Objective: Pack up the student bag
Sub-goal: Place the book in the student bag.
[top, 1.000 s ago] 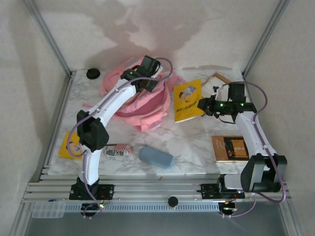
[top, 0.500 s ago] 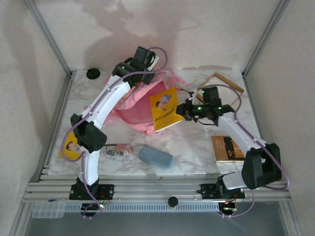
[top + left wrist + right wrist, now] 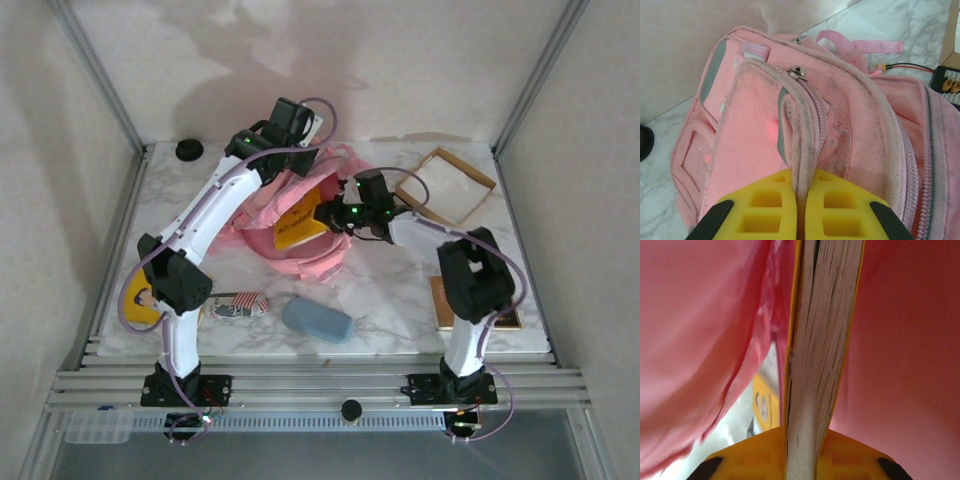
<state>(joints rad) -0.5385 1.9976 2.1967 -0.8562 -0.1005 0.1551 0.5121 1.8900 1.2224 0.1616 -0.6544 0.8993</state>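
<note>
pink student bag (image 3: 860,120) edge is pinched by the left gripper (image 3: 801,190); right gripper (image 3: 801,440) clamps a yellow book (image 3: 822,330).

Marble table (image 3: 390,290): shallow cardboard box (image 3: 466,166) at far right, black round knob (image 3: 188,150) at far left. Along near edge: yellow booklet (image 3: 140,310), striped pouch (image 3: 237,305), blue-grey oval case (image 3: 316,320), brown book (image 3: 445,305).
</note>
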